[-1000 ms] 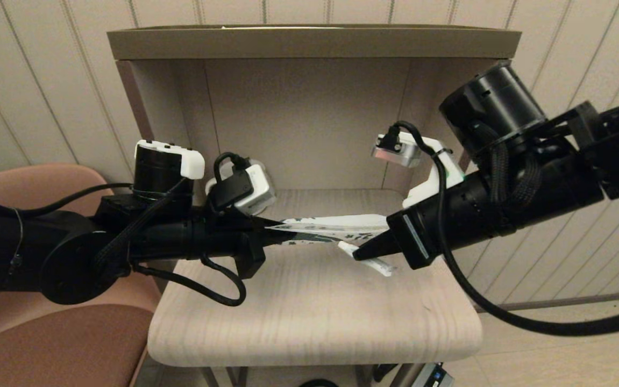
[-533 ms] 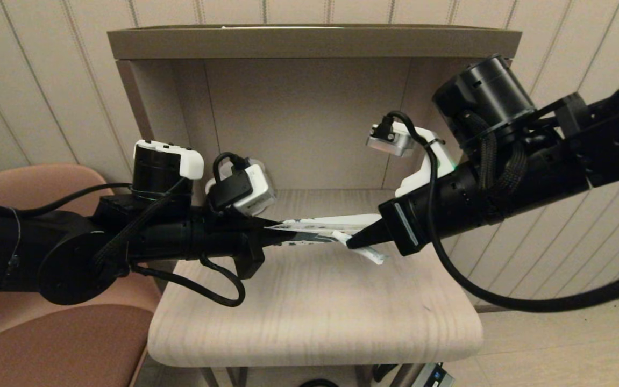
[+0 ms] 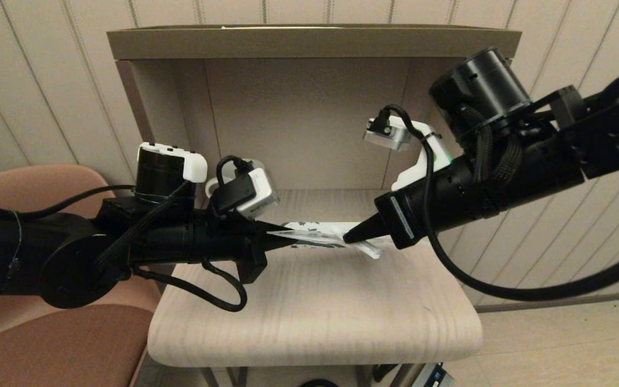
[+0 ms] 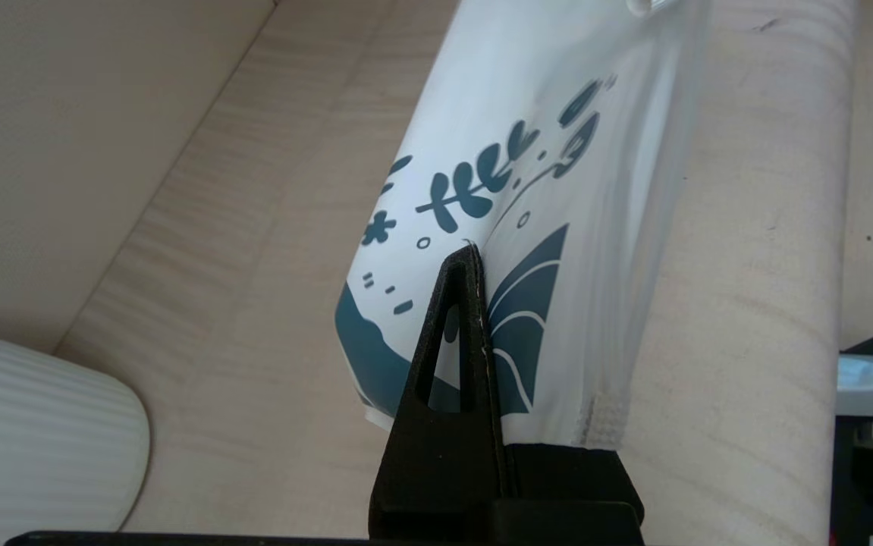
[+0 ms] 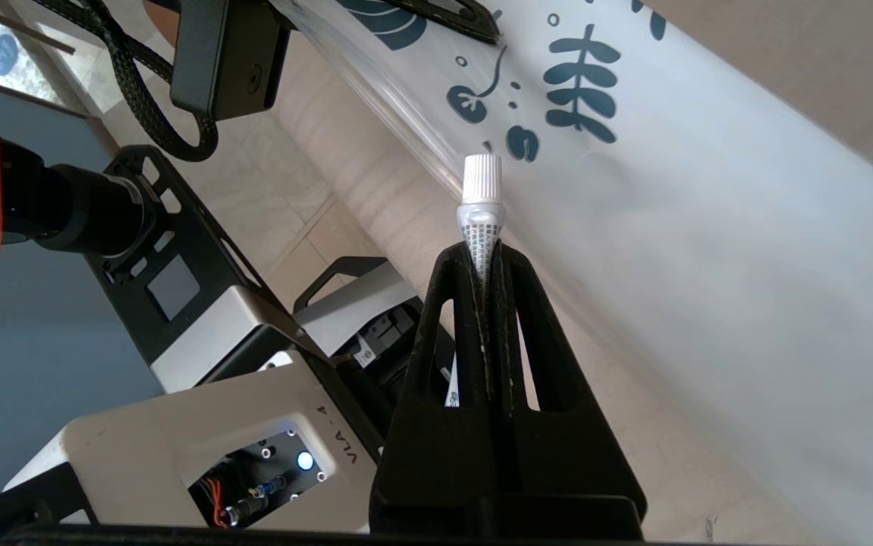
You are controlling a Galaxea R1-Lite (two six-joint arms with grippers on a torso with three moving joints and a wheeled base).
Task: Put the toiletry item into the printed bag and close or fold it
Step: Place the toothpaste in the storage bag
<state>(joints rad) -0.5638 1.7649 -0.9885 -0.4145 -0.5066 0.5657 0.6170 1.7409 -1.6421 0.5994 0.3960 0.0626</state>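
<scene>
The right gripper [image 5: 485,254] pinches the light, squashy tube [image 5: 480,199], cap just short of the bag [image 3: 314,235] – thin, floppy film the left gripper [image 4: 474,265] clamps by one end.

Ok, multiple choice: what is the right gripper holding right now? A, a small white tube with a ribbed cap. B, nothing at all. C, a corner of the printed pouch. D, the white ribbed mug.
A: in the right wrist view the right gripper is shut on the small white tube, its cap pointing at the printed pouch, which the left gripper holds.
</scene>
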